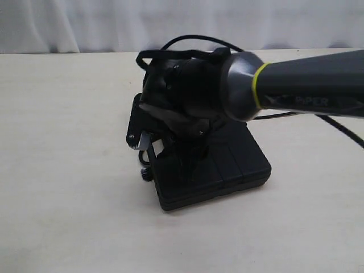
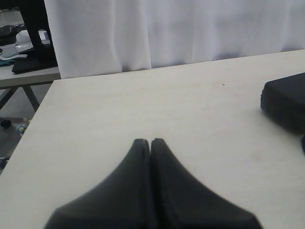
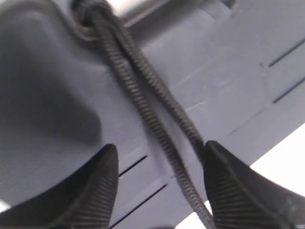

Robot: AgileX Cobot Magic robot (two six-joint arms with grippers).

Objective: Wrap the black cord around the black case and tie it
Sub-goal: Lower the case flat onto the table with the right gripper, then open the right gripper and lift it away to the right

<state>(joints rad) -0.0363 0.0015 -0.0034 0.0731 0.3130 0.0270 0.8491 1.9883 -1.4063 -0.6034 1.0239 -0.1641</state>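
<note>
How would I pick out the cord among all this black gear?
On the pale beige tabletop, find the flat matte black plastic case under the right arm. Across its top face, inside the open right claw, run two strands of thin black braided cord; its ribbed weave sets it apart from the smooth case.

The right arm (image 1: 307,85) is stretching in level from the right edge of the desk (image 2: 143,105) toward its middle, its grey link ringed with a yellow band. Its black wrist (image 1: 187,85) is bending downward there. The right gripper (image 3: 160,145) is pointing down at a close slant, its jaws standing parted, and its ribbed fingers (image 3: 95,191) are sitting well apart. The left gripper (image 2: 150,143) is hanging over the left part of the desk and facing the far edge. Its two dark fingertips (image 2: 138,157) are pressing flat against each other with nothing between them.
</note>
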